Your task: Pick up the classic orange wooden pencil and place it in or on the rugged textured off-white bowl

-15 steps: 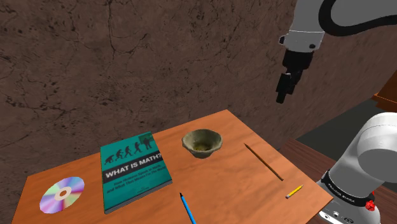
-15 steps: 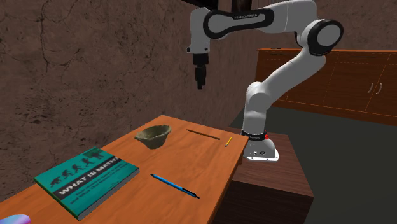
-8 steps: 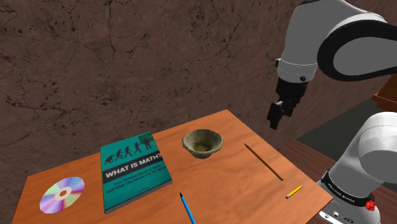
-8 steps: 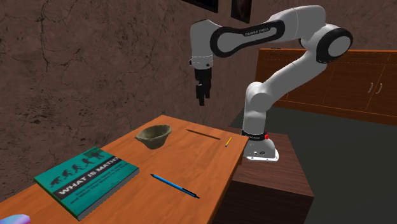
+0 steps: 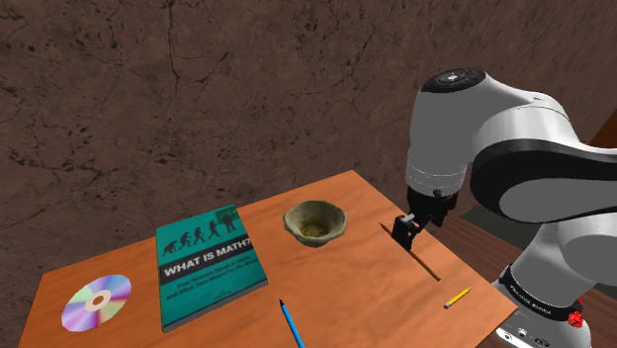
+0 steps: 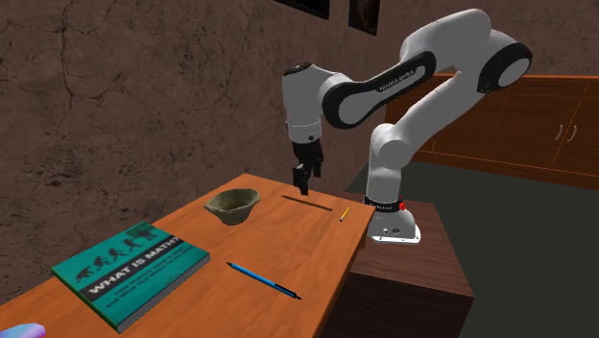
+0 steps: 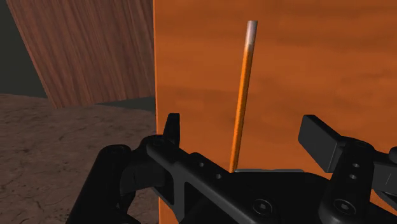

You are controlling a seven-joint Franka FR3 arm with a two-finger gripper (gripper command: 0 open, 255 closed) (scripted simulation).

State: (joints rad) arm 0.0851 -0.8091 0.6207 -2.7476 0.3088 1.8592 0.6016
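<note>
On the table (image 7: 305, 76), wrist view shows pencil (image 7: 244, 83) between the parted hand (image 7: 248, 135).

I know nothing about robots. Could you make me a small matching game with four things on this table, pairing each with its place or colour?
Things:
1. book
2. bowl
3. long orange pencil
4. disc

Place or colour:
A. lying below the open gripper
B. teal cover
C. at the end of the table on the shoulder view's left
D. between the book and the long orange pencil

Pairs: 1-B, 2-D, 3-A, 4-C.
</note>
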